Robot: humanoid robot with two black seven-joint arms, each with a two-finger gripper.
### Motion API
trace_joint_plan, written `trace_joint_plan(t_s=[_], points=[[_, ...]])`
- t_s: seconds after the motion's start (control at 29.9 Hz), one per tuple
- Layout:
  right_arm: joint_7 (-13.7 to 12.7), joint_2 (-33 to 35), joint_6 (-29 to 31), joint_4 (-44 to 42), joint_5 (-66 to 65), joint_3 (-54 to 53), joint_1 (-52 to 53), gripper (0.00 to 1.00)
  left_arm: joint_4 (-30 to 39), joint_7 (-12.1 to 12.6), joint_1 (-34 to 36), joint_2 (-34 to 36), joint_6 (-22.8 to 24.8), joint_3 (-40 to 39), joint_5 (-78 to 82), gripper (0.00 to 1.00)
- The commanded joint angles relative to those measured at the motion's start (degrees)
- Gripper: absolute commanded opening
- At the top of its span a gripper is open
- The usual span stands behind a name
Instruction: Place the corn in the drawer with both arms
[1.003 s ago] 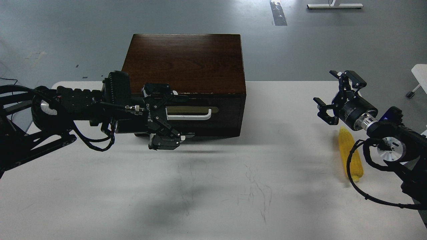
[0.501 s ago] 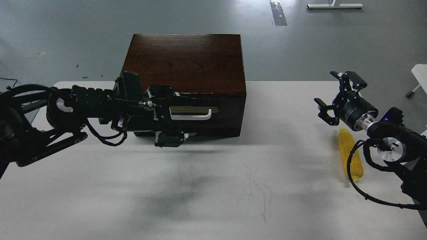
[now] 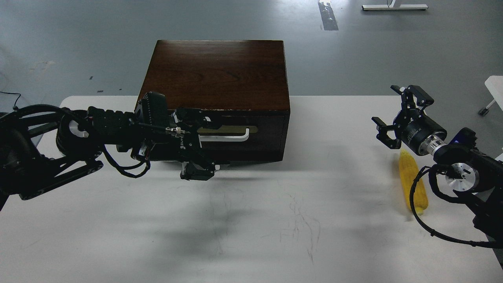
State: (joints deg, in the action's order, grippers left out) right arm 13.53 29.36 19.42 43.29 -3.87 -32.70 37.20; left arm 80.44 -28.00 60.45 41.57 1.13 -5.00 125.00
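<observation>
Left end effector [image 3: 201, 143] sits right at the drawer [image 3: 239, 133] front, at the left end of the white bar handle [image 3: 228, 136]. One finger [image 3: 192, 116] is above handle lvl, the other [image 3: 198, 171] below but well above the counter [image 3: 251, 220], so fingers are spread wide w/ the handle's left end between them; can't tell if either finger touches the handle. Nothing visibly clamped. Left arm [image 3: 78, 133] comes in low from the left edge, roughly horizontal, cables looping under it.

Drawer looks closed, front flush w/ the dark brown box [image 3: 216, 70]; no pale interior showing. Box stands at the counter's far edge, center-left.

Right end effector [image 3: 395, 118] hangs above the counter on the right side, fingers spread apart, holding nothing. It points up-left, well apart from the box.

Corn [image 3: 410, 181] lies flat on the counter near the right edge, long axis running near-to-far, just below & nearer than the right end effector, not touching it. A black cable from the right arm [image 3: 463, 173] crosses in front of the cob's lower part.

Grey floor beyond the counter.
</observation>
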Motion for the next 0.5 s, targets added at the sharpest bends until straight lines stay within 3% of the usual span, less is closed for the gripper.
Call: trace_joint_plan(t_s=[0.0,0.47], points=[[0.0,0.0,0.0,0.0,0.1,0.0,-0.3,1.0,0.1,0.0,-0.4,0.1,0.0,0.0,0.0,0.98],[0.0,-0.1,0.0,-0.1,0.0,0.0,-0.3,1.0,0.1,0.0,-1.2,0.2,1.8,-0.2,0.0,0.98]])
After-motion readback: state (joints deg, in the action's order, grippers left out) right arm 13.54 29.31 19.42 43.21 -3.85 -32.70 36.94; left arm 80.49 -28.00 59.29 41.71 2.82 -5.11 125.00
